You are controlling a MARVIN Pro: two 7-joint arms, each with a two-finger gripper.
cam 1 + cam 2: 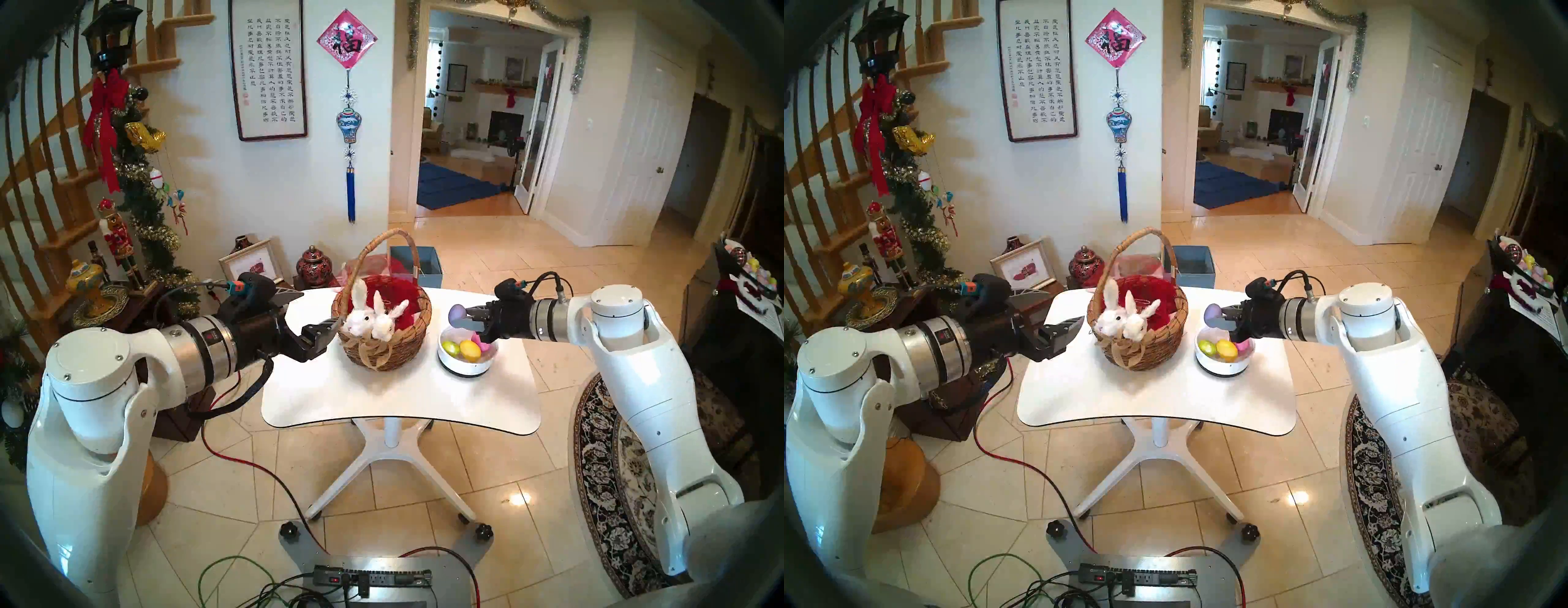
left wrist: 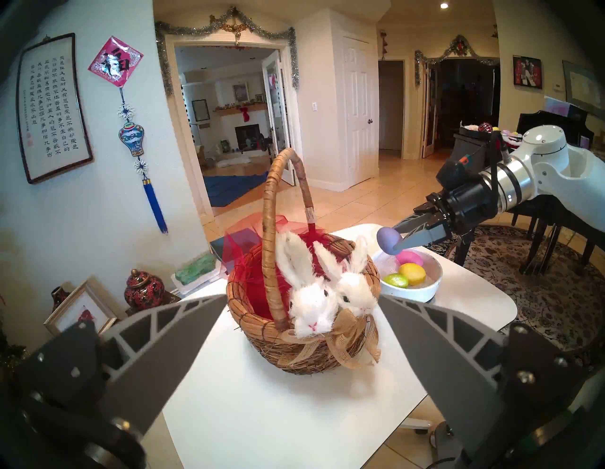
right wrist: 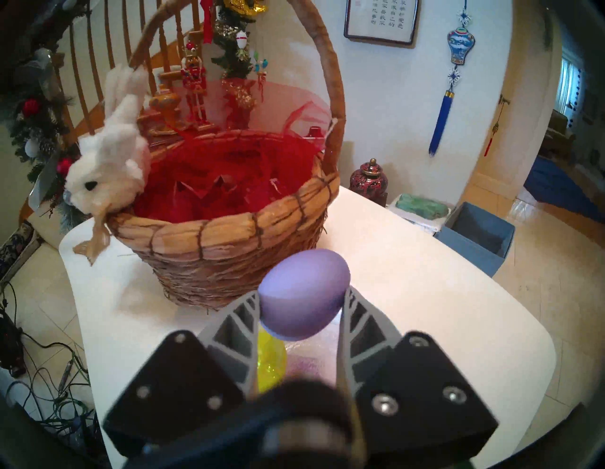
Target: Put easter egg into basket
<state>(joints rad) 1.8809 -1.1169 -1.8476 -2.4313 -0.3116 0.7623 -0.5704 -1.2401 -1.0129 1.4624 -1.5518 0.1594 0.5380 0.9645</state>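
The wicker basket (image 1: 384, 339) with red lining, two white bunnies and a tall handle stands mid-table. A purple easter egg (image 1: 457, 315) hangs in the air just right of the basket, above the white bowl (image 1: 466, 365). My right gripper (image 1: 463, 319) is shut on this egg; in the right wrist view the purple easter egg (image 3: 304, 294) sits pinched between both fingertips, with the basket (image 3: 226, 235) ahead. My left gripper (image 1: 329, 329) stands open beside the basket's left rim, holding nothing; its fingers (image 2: 170, 347) frame the basket (image 2: 294, 340) in the left wrist view.
The bowl holds a green, a yellow and a pink egg (image 1: 470, 350). A blue box (image 1: 418, 263) stands on the floor behind the white table (image 1: 399, 407). Ornaments and a side table crowd the left; a patterned rug (image 1: 606, 488) lies right.
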